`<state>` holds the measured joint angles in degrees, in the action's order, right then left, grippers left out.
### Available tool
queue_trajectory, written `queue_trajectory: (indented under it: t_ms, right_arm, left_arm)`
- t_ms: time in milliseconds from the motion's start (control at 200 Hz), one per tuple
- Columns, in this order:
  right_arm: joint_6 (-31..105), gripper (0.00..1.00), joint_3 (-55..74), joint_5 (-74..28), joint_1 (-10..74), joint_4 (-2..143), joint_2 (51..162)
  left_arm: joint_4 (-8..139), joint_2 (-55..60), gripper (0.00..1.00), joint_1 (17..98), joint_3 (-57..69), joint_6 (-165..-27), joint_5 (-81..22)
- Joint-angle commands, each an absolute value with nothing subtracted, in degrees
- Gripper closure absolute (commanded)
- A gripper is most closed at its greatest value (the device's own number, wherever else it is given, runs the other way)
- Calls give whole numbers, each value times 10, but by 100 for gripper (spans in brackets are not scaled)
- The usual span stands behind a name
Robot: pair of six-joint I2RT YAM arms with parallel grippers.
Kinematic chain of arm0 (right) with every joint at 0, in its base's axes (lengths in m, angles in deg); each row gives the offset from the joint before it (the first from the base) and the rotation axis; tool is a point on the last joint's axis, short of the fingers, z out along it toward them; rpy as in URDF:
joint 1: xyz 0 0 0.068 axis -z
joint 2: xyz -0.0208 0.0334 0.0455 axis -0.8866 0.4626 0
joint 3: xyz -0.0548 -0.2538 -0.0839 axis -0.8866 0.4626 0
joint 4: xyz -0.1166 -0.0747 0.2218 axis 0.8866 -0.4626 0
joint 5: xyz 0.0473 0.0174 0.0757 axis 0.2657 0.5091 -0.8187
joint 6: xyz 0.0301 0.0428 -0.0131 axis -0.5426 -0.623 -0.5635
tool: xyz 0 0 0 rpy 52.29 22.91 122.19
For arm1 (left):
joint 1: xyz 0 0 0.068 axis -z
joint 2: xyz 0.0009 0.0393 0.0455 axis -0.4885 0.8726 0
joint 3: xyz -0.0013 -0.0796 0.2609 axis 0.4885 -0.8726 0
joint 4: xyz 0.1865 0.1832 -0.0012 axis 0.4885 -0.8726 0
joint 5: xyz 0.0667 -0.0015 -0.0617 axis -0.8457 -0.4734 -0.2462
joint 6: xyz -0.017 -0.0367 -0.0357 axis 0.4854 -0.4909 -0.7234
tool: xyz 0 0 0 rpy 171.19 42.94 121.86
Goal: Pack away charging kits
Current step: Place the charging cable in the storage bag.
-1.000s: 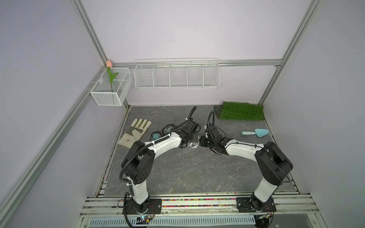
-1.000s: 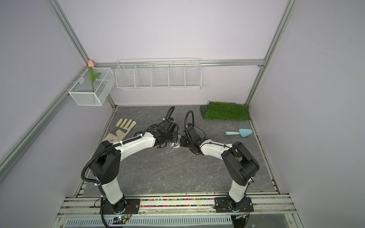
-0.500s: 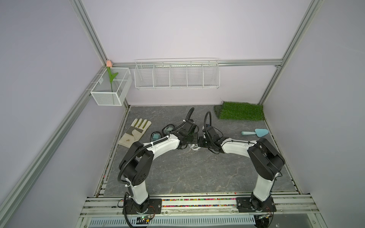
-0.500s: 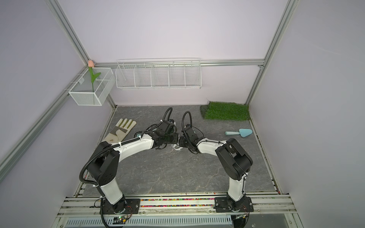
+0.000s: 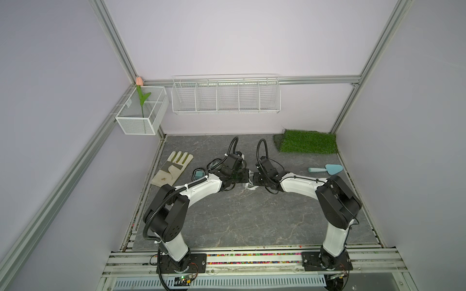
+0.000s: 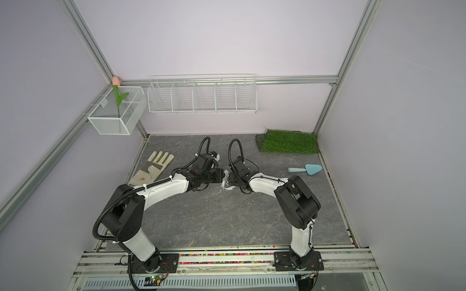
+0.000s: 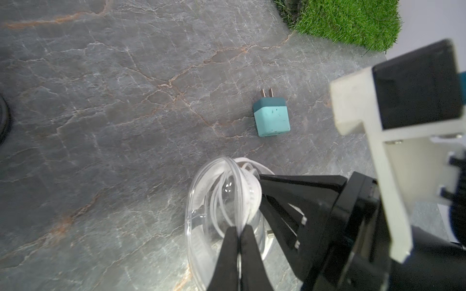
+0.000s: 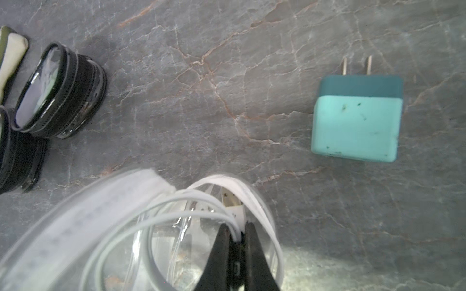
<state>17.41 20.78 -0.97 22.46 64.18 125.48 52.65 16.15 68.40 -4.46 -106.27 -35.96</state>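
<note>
In both top views my two grippers meet nose to nose at mid-table over the white case (image 5: pixel 250 187). In the left wrist view the left gripper (image 7: pixel 239 228) is shut on the clear, white-rimmed case (image 7: pixel 201 201), pinching its thin edge. In the right wrist view the right gripper (image 8: pixel 236 225) is shut on the coiled white cable (image 8: pixel 176 199), whose loops hang into the open case. A teal plug adapter (image 8: pixel 356 118) lies on its side just beyond, prongs pointing away. Two black-rimmed cases (image 8: pixel 60 93) stand closed off to the side.
A beige glove (image 5: pixel 174 167) lies by the left wall and a light-blue trowel (image 5: pixel 326 168) near the right wall. A grass mat (image 5: pixel 307 142) fills the back right corner. A wire basket (image 5: pixel 225 97) and a mesh box (image 5: pixel 141 113) hang on the walls.
The right arm's elbow has swung a little inward. Both grippers stay shut at the white case, but the left one has drawn back a little to the left.
</note>
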Motion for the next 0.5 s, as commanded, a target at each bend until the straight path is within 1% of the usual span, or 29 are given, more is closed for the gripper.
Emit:
queue_trajectory:
  t_ms: [0,60,130,220,275,315,350,450,495]
  right_arm:
    - [194,94,205,13,218,610,1262]
    - [196,94,205,16,218,601,1261]
    - [196,94,203,21,218,591,1264]
    - [195,91,196,28,218,585,1271]
    - [192,86,192,34,218,583,1273]
    - [191,85,190,35,218,588,1273]
    - [191,86,185,32,218,592,1273]
    - [191,92,160,16,218,592,1284]
    - [188,92,149,13,218,588,1292]
  left_arm:
    - [520,173,100,690,-26,-1066,-432]
    - [514,178,100,689,-19,-1064,-447]
    - [524,181,100,690,-17,-1064,-427]
    - [545,185,100,690,-20,-1068,-384]
    - [554,188,100,690,-22,-1071,-364]
    - [555,191,100,690,-22,-1073,-352]
    - [560,193,100,691,-24,-1074,-343]
    - [574,202,100,695,-29,-1083,-323]
    - [588,206,100,696,-34,-1086,-313]
